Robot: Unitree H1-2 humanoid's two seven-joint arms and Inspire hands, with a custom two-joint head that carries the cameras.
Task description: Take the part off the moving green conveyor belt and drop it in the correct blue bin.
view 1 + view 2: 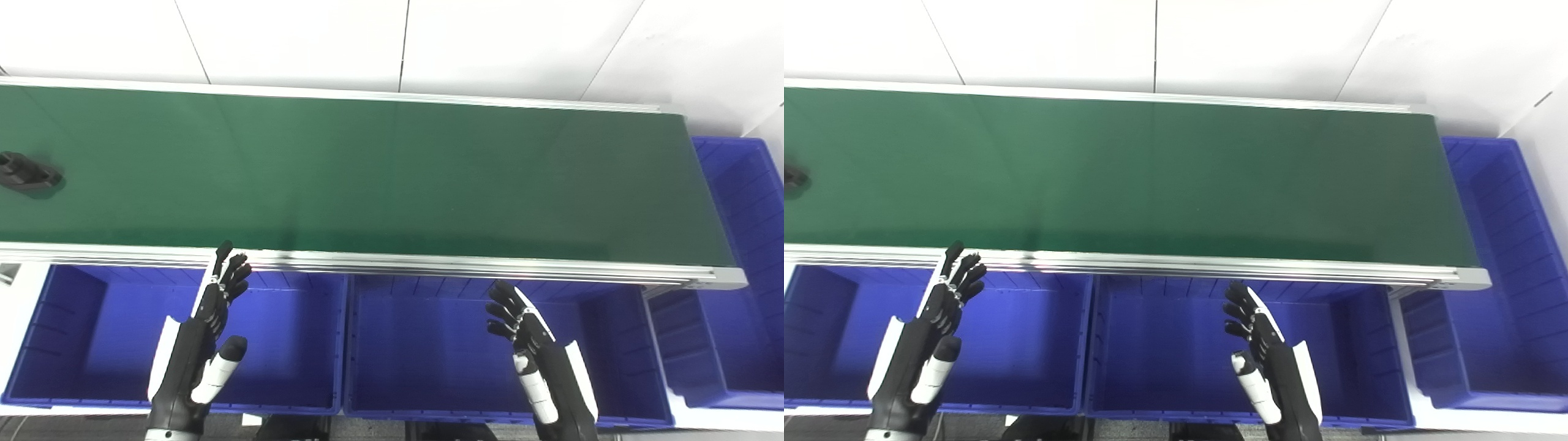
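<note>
Nearest the robot, both hands hung above the blue bins with nothing in them. The left hand [205,343] had its fingers spread and lifted, their tips near the belt's near rail [367,262], over the left bin [73,398]. The right hand [539,358] was likewise empty, its fingers apart though a little curled, over the middle bin [380,404]. Held that way, just short of the rail, each hand looked set to reach onto the belt as soon as something came within range; that was a reading of the posture, not something seen.

A third bin [704,392] sat past the belt's right end and ran back alongside that end, likely placed to catch what went unpicked.

Beyond the rail lay the green conveyor belt [380,177], bare across nearly its whole width. The part [27,174], a dark, low, blocky piece, lay on the belt at its far left edge, well apart from either hand; in the right eye view only a sliver of it showed. Its exact shape was too small to tell, so the correct bin could not be judged yet. The pick had not begun, and the left hand was the nearer of the two.

Behind the belt stood a plain white wall [392,37].
</note>
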